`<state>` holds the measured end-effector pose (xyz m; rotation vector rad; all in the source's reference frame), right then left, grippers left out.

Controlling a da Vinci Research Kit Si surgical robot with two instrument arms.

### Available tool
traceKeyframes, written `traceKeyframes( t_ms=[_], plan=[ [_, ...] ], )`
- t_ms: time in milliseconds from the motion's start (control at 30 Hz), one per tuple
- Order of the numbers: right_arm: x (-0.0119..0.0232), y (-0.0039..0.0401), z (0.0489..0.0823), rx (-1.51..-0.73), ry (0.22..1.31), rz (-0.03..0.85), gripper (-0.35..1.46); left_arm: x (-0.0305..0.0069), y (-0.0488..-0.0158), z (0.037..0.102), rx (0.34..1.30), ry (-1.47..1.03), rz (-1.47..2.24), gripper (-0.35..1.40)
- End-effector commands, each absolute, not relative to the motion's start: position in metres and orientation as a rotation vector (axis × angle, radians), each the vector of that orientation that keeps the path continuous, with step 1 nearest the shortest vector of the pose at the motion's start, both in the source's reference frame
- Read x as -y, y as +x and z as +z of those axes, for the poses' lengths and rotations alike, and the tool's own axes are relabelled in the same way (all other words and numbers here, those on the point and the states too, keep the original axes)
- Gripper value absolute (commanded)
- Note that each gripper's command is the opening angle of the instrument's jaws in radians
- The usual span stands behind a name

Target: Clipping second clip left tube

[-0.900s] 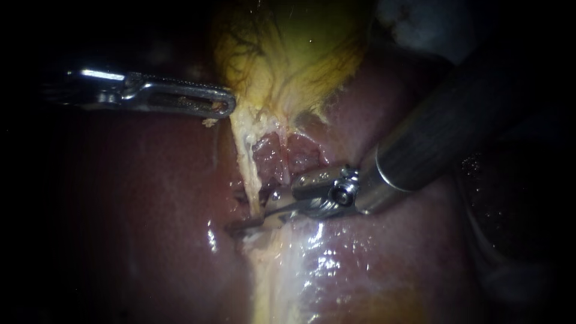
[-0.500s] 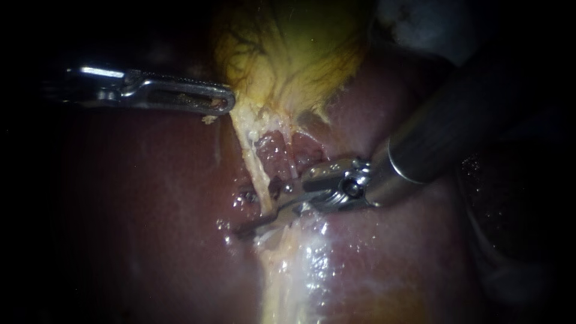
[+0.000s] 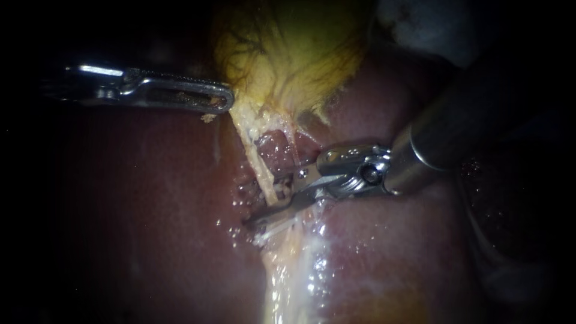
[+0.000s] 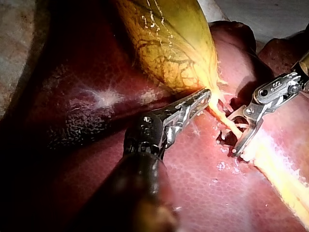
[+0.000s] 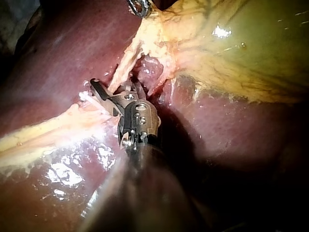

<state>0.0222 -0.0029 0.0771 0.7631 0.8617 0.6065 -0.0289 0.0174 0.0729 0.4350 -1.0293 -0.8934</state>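
The left tube (image 3: 252, 153), a pale yellow strand, runs down from the neck of the yellow gallbladder (image 3: 294, 54) across the liver (image 3: 150, 198). My right instrument (image 3: 264, 201) comes in from the upper right. Its jaws are open and straddle the tube's lower part, one jaw on each side. The left wrist view shows the same gap, with the tube (image 4: 222, 116) passing between the jaws of the right instrument (image 4: 231, 139). My left instrument (image 3: 223, 101) is shut on the edge of the gallbladder's neck. Whether a clip sits on the tube cannot be told.
A thinner second strand (image 3: 294, 147) runs beside the left tube, with raw red tissue between them. A wet, pale band of tissue (image 3: 294, 270) continues below the jaws. In the right wrist view, the right instrument (image 5: 113, 87) lies over the liver (image 5: 217, 145).
My right instrument has drawn back to the right and slightly up. The left tube's lower part has swung right with it. The left instrument has held still.
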Motion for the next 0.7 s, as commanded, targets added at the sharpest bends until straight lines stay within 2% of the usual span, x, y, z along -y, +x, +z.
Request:
traceKeyframes(
  t_ms=[33, 200, 400, 700],
  plan=[
    [0.0029, 0.0221, 0.0772, -0.877, 0.778, 0.603, 0.6, -0.0174, -0.0289, 0.0729, 1.029, 0.435, -0.893, -0.35],
    [0.0027, 0.0218, 0.0775, -0.998, 0.88, 0.565, 0.6, -0.0174, -0.0289, 0.0729, 1.029, 0.435, -0.893, -0.35],
    [0.0032, 0.022, 0.0775, -1.094, 1.05, 0.559, 0.59, -0.0174, -0.029, 0.0729, 1.029, 0.435, -0.894, -0.35],
    [0.0045, 0.0226, 0.0765, -1.163, 1.218, 0.522, 0.57, -0.0175, -0.0292, 0.0729, 1.029, 0.434, -0.895, -0.35]
  ],
)
